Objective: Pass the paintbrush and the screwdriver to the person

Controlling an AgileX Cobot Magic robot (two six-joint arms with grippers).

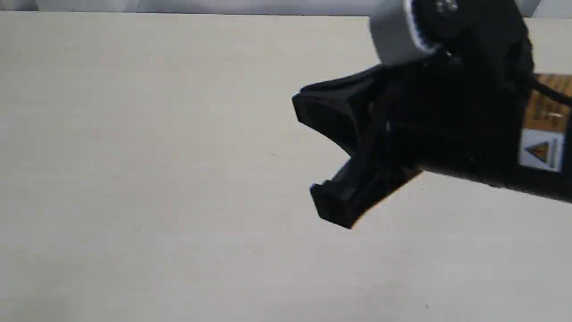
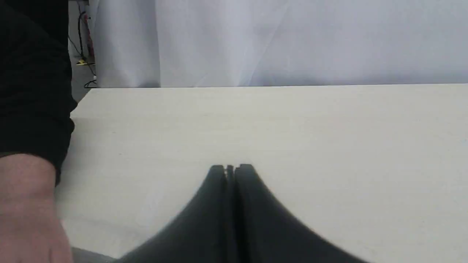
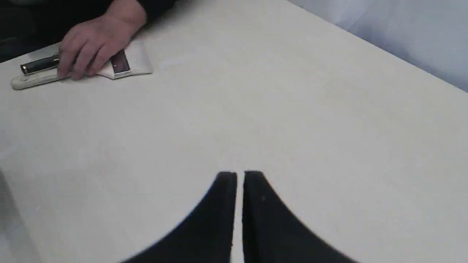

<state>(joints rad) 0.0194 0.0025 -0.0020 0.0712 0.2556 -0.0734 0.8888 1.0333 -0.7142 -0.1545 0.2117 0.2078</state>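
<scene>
Jaws of the right gripper (image 1: 315, 156) stand nearly shut in the exterior view, with nothing between them, above the pale table (image 1: 134, 179). Neither tool shows in this view.

Left wrist view: the left gripper (image 2: 230, 168) has its jaws pressed together and empty. It sits well apart from the person's hand (image 2: 25, 212), which rests on the table below a black sleeve (image 2: 33, 91).

Right wrist view: the right gripper shows only a narrow slit between its jaws, empty. The width agrees with the exterior view. The gripper is well apart from the person's hand.

The paintbrush (image 3: 126, 64) lies flat under that hand. Its pale bristles and silver ferrule project past the fingers on one side, its light wooden handle on the other. The screwdriver (image 3: 38, 65) lies touching or just beside the brush handle, also under the hand. Its black handle and gold end ring show; the shaft is hidden.

Assessment: both items look light and rigid. The brush is best held by its wooden handle, since the bristles would deform. The screwdriver is slim and may roll, so its ribbed handle offers the surest hold. Delivery appears complete.
</scene>
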